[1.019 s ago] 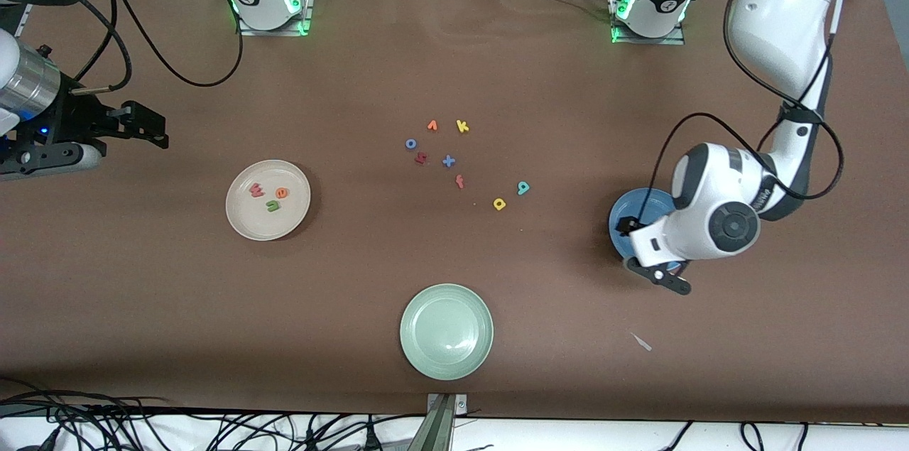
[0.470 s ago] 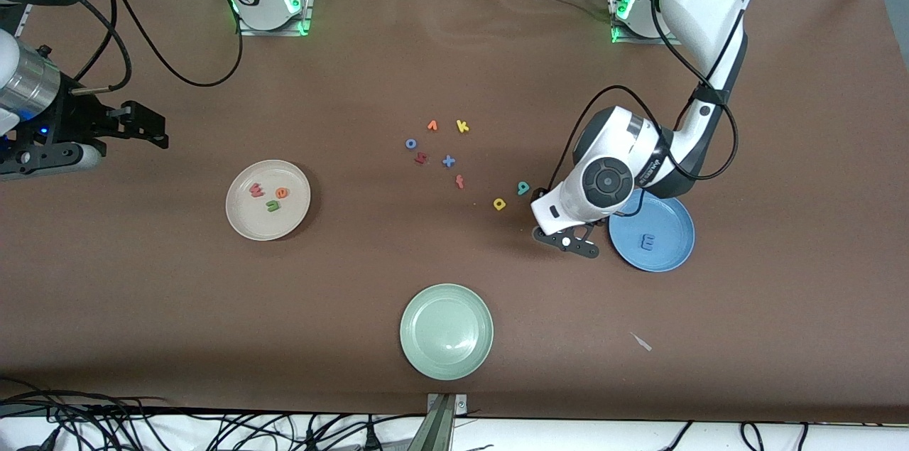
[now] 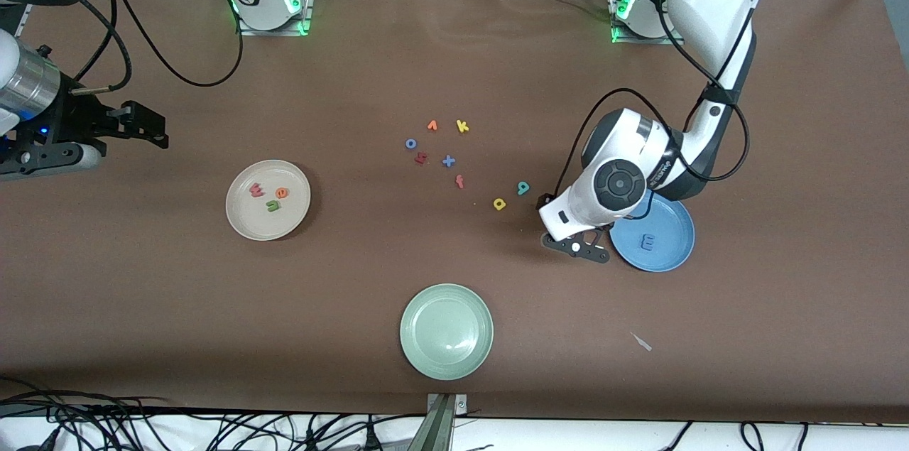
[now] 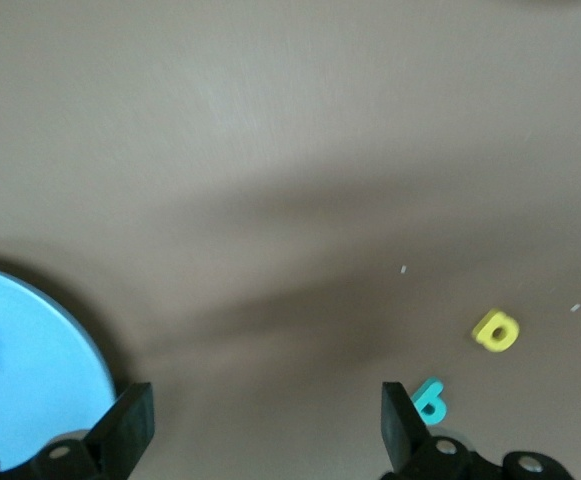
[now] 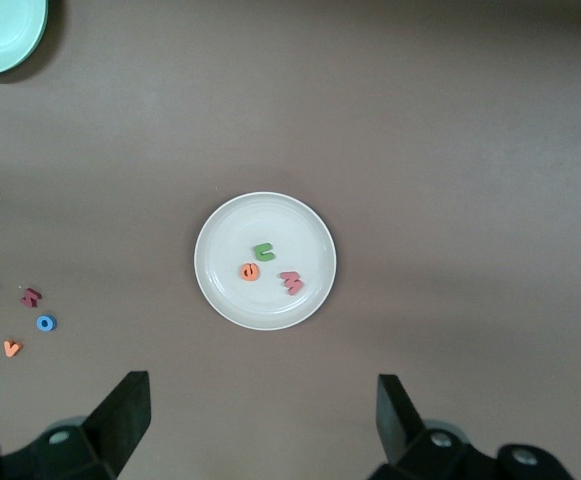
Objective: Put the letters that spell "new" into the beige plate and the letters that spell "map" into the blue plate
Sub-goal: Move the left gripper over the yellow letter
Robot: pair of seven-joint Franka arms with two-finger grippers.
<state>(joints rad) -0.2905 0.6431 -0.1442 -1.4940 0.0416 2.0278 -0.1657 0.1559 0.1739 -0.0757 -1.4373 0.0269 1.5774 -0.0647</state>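
Right gripper [image 3: 145,130]: released, empty, waiting over bare worktop near the beige plate.
Beige plate [image 3: 240,222]: holds green n [image 3: 273,206], orange e [image 3: 282,192], pinkish-red w [image 3: 256,189]; "new" done.
Yellow a [image 3: 499,204], teal p [image 3: 523,187]: on the worktop, not yet moved.
Left gripper [image 3: 577,246]: released, empty, over the worktop between those letters and the blue plate.
Blue plate [image 3: 671,261]: holds blue m [image 3: 647,242] only.

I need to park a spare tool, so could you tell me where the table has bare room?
Bare brown table lies between the round beige plate and the pale green plate. It is crowded around the loose foam letters mid-table and beside the blue plate, where the open left gripper hovers.

Even overhead light; left wrist view reasonably sharp.
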